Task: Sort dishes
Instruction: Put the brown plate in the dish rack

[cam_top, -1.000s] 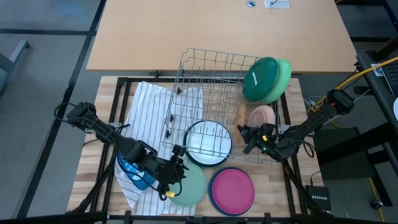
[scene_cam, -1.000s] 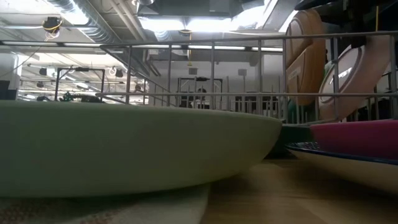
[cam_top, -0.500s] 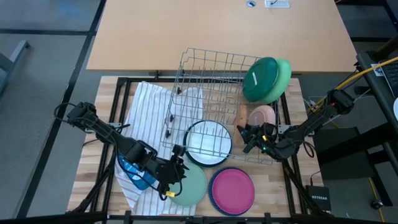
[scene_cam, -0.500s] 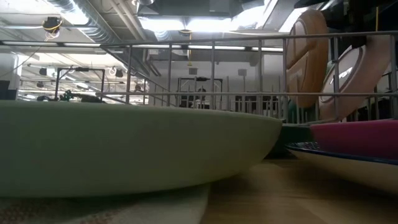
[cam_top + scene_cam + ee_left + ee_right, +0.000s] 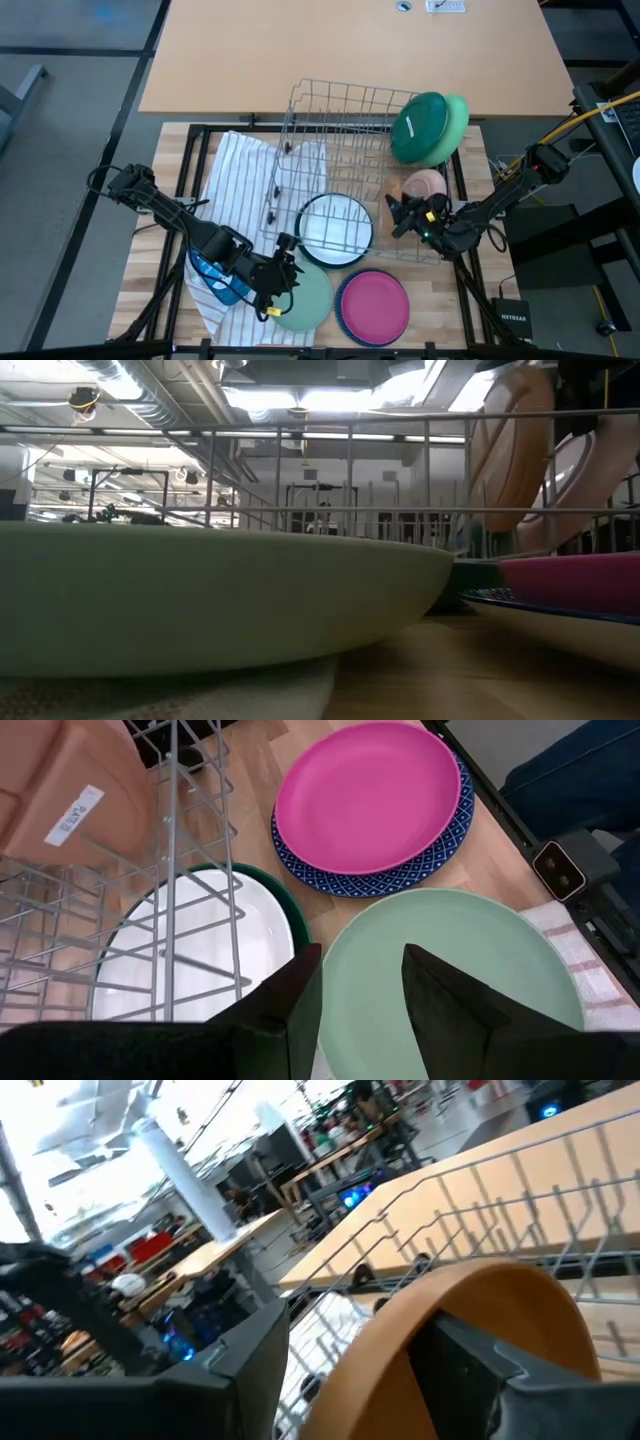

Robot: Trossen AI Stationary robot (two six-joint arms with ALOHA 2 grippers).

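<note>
Tan and peach plates (image 5: 424,186) upright in rack (image 5: 340,130)

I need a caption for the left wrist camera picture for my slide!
The left hand hovers open over a light green plate, beside a magenta plate and a wire rack.

Tan desk (image 5: 350,50), grey floor (image 5: 70,90), ceiling lights (image 5: 330,398)

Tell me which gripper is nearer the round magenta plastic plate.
Left. The left gripper hovers just beside the magenta plate, over the neighbouring light green plate; the right gripper is farther back, at the wire rack.
</note>
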